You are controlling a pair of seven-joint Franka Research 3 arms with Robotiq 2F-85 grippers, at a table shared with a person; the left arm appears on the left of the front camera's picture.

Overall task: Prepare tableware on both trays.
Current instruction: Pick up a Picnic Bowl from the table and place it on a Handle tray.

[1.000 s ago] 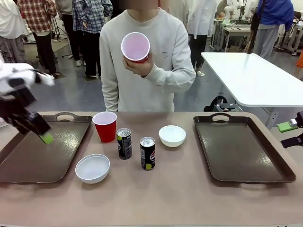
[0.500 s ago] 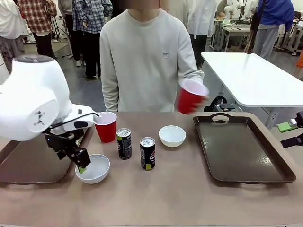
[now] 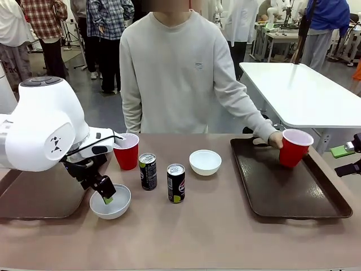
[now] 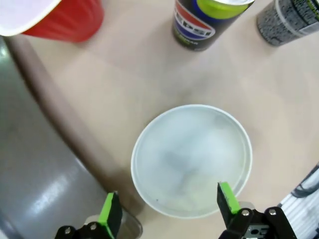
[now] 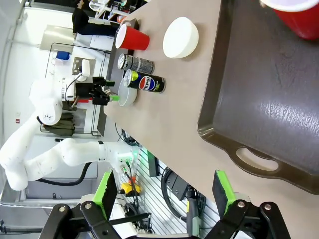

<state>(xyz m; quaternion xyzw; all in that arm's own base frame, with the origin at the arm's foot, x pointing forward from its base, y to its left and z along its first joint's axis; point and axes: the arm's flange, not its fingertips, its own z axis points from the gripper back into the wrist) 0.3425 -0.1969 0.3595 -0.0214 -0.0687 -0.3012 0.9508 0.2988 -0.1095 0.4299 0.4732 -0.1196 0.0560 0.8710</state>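
Bowl: the small round white bowl [image 3: 115, 206] is sitting on the table [image 3: 214, 231] beside the dark brown tray [image 3: 28, 197]; probably light, stiff, slippery
Left claw [image 4: 168, 206]: fingers are standing apart at the bowl's rim
Hold: pinching the thin rim is looking best

This is a robotics lab. A white robot arm [image 3: 42, 127] works at a beige table [image 3: 214, 231]. Behind it, a white table [image 3: 299, 90] stands on a grey floor [image 3: 96, 116], and people in white coats [image 3: 240, 22] stand near benches with equipment [image 3: 276, 31].

White arm [image 3: 45, 127], black left gripper [image 4: 167, 205], green pads [image 4: 110, 214]
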